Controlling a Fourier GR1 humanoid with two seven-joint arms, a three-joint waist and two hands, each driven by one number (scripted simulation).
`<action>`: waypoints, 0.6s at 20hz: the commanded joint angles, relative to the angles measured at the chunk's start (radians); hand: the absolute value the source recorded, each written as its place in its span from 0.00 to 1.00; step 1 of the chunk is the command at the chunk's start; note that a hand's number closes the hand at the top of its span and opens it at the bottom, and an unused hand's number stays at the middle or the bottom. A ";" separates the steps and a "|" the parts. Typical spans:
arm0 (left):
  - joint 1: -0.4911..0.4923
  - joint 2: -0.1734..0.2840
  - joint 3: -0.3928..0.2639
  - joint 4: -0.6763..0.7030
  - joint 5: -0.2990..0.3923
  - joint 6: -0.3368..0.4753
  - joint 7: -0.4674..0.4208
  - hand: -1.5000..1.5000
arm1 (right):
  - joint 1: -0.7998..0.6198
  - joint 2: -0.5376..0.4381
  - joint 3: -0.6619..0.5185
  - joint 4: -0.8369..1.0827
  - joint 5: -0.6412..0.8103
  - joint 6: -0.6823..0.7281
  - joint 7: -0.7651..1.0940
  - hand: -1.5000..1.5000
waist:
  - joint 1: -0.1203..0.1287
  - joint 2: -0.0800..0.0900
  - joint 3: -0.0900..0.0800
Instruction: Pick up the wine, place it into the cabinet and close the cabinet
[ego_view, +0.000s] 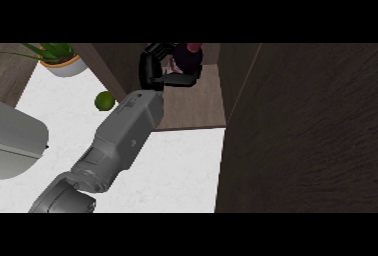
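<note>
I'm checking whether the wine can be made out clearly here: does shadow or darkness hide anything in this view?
Head view: the wine sits dark inside the shaded cabinet, partly hidden by the black left hand curled round it; the white counter is bright and evenly lit; the open door is dark.

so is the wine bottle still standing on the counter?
No, the left robot hand is curled round the wine bottle and holds it inside the open cabinet, above its shelf.
</note>
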 joint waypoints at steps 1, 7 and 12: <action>0.030 0.033 0.032 0.037 0.012 -0.043 -0.028 1.00 | 0.059 -0.014 -0.021 -0.056 -0.067 0.024 0.001 0.00 | -0.004 0.005 -0.001; 0.002 0.009 0.028 0.085 -0.015 0.031 -0.028 1.00 | 0.008 -0.013 -0.017 -0.076 -0.064 0.006 0.049 0.00 | -0.015 0.008 -0.001; -0.020 0.006 0.020 0.099 -0.035 0.082 -0.020 0.00 | 0.017 -0.006 -0.007 -0.076 -0.041 0.001 0.033 0.00 | -0.010 0.005 -0.001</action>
